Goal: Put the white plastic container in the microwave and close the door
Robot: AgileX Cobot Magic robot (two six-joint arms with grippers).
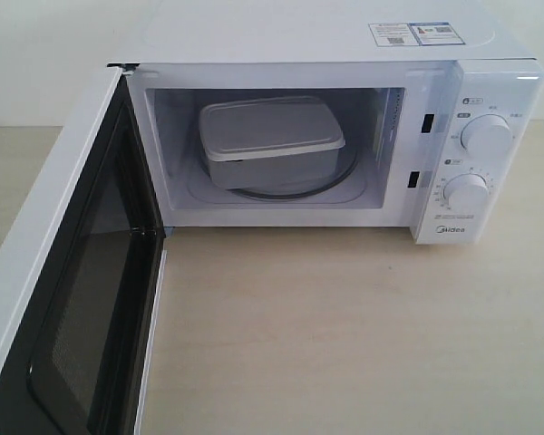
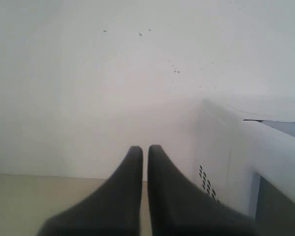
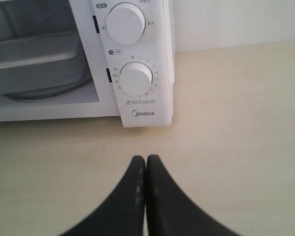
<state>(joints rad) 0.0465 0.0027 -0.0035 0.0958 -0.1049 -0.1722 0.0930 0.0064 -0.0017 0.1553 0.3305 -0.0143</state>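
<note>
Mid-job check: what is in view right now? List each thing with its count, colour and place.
microwave: one, white, on the table, cavity open.
door: one, white with black inner frame, swung wide open on the left of the exterior view.
white plastic container: one, translucent white, lidded, inside the microwave on the turntable.
glass turntable: one, clear, under the container.
dials: two, white, one above the other on the control panel.
stickers: two, white and blue, on the microwave's top.
table: one, pale beige, under everything.
wall: white, behind.
left gripper: one, black, shut, empty, beside the microwave's hinge side.
right gripper: one, black, shut, empty, over the table before the dials.
</note>
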